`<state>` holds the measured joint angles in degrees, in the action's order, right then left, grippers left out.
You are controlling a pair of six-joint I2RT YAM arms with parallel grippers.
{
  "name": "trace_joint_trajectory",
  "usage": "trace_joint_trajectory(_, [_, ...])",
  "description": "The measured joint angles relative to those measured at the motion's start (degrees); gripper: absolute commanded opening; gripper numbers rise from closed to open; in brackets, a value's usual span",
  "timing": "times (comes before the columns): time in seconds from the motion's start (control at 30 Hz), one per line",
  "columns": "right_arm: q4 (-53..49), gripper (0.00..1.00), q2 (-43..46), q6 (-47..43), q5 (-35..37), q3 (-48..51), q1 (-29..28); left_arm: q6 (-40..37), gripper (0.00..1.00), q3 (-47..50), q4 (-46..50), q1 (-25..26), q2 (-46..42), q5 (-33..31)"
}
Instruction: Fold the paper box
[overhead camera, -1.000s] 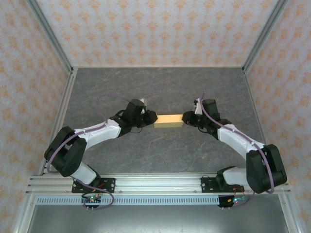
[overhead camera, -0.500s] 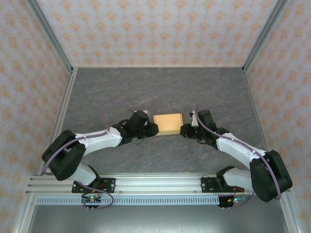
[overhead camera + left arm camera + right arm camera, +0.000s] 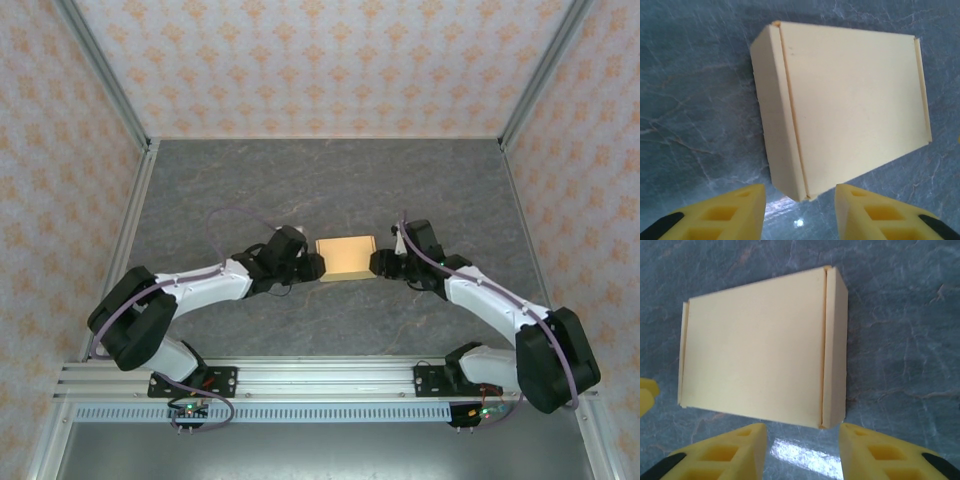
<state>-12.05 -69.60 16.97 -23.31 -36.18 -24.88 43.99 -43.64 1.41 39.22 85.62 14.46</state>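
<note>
Paper box point(image 3: 346, 258) of orange-yellow card, small, rectangular and closed, lay near the grey marbled table's point(image 3: 330, 180) centre, between left gripper point(image 3: 314, 266) and right gripper point(image 3: 378, 264). Left wrist: jaws stood open, just short of its end. Right wrist: jaws likewise open.

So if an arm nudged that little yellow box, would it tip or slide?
Probably slide: the paper box lies flat and low on the smooth table, so tipping looks unlikely. Its thin card seams suggest it's light and might dent if squeezed hard.
</note>
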Motion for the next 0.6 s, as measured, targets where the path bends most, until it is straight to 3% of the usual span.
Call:
trace_joint_trajectory(0.27, [1.2, 0.46, -11.4, -0.3, -2.5, -6.5, 2.4, -1.0, 0.46, -4.3, -0.1, -4.0, 4.1, 2.2])
trace_joint_trajectory(0.6, [5.6, 0.42, -16.2, 2.2, -5.4, -6.7, 2.5, -1.0, 0.44, -11.2, -0.7, -5.2, 13.9, 6.1])
